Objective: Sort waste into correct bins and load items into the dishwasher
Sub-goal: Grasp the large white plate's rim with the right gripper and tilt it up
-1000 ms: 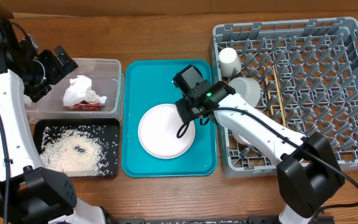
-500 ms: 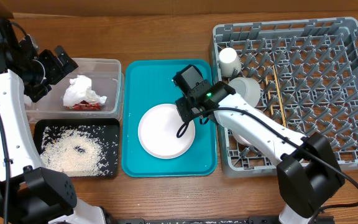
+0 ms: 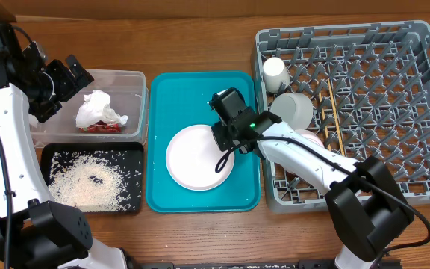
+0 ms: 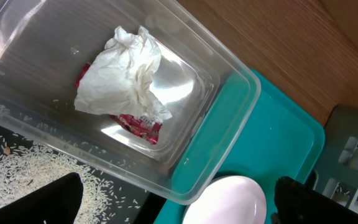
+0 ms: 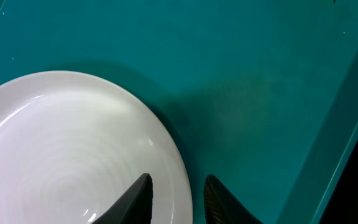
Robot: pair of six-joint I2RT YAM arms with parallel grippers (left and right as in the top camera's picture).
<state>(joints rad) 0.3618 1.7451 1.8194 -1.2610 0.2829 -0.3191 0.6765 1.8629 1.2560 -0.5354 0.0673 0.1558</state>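
The small plate (image 3: 196,161) is lying flat on the teal tray (image 3: 163,90), toward its lower middle. The right gripper (image 5: 178,190) is hanging over the plate's right edge, its fingers standing slightly parted with the rim showing in the gap, one tip over the plate and one over bare tray.

To the left, the crumpled napkin (image 3: 95,108) is sitting on the red sauce packet (image 3: 103,127) inside the clear tub (image 3: 129,78). The left gripper (image 3: 72,75) is hovering above the tub's left end, spread wide and holding nothing.

Rice (image 3: 88,183) is lying scattered in the black tray (image 3: 47,153) just below the tub.

On the right, the dish rack (image 3: 424,112) is holding the cup (image 3: 275,72), the bowl (image 3: 295,108) and the chopsticks (image 3: 333,112).
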